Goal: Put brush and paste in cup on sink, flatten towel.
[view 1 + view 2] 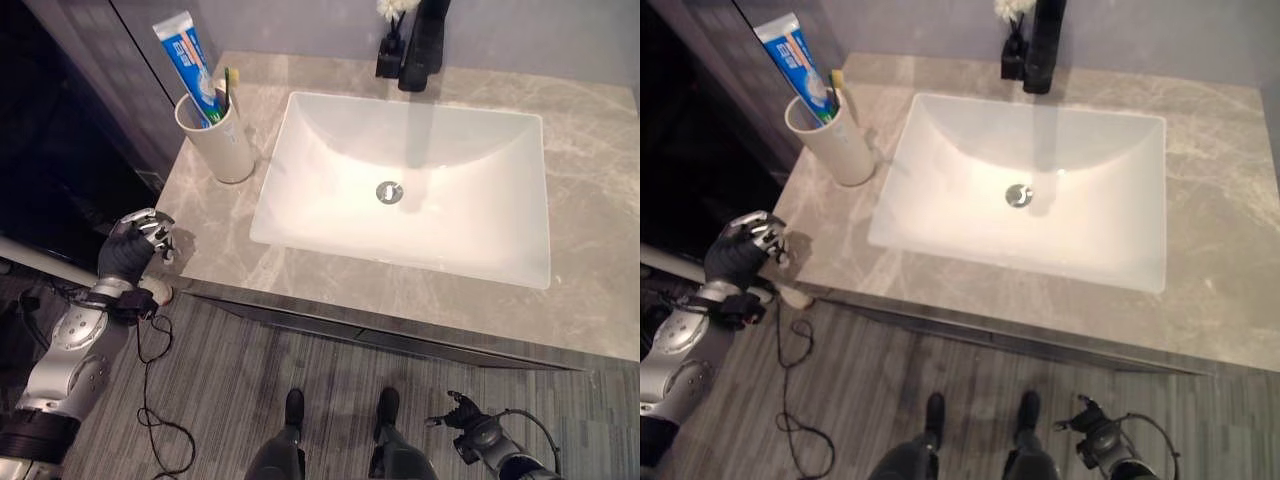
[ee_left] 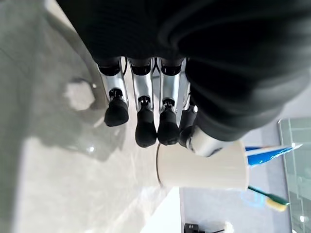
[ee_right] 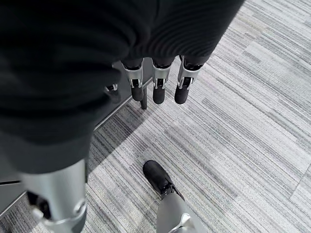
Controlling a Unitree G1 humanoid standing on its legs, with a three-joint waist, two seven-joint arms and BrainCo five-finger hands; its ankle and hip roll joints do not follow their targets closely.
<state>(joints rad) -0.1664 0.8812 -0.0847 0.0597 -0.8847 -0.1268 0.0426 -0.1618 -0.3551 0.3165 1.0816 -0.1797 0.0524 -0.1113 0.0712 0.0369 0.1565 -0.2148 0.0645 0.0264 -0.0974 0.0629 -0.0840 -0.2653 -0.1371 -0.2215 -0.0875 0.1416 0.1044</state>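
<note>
Risk note: the cup (image 1: 222,140) already holds the toothpaste tube (image 1: 190,62) and the toothbrush (image 1: 228,88), both leaning out over its rim, so it looks top-heavy. It stands on the counter (image 1: 210,240) just beyond the fingertips (image 2: 146,133) of the left hand (image 1: 135,245). A forward sweep of that hand from here could clip the cup wall and tip it toward the sink basin (image 1: 400,180), spilling both items. I judge the brush-and-paste part done; I can make out no towel, so the flattening step appears open.

Left hand pose: at the counter's near corner, thumb side up, fingers curled sideways and one above another, dark tips hanging over the stone, holding nothing. The tips do not touch the surface.

Right hand (image 1: 470,425): low, below counter level over the floor (image 3: 243,121), well apart from the cup. Fingers (image 3: 160,90) relaxed, slightly bent, spaced in a row, empty.
</note>
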